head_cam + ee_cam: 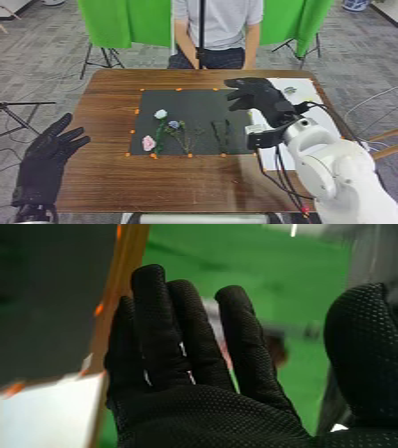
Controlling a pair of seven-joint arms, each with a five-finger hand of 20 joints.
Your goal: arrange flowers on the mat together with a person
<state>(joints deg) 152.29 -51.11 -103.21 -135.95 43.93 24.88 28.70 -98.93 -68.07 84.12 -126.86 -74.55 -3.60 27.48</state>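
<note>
Mat (191,102) bears white flower (161,114), blue flower (174,124), pink flower (148,143), dark stems (226,134). Arranging seems well along; completion unclear. Right hand (265,99) unclenched, empty, near mat's far right corner; left hand (49,149) relaxed, empty.

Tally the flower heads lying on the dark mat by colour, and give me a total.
White flower head: 1
Pink flower head: 1
Bluish-purple flower head: 1
Total: 3
</note>
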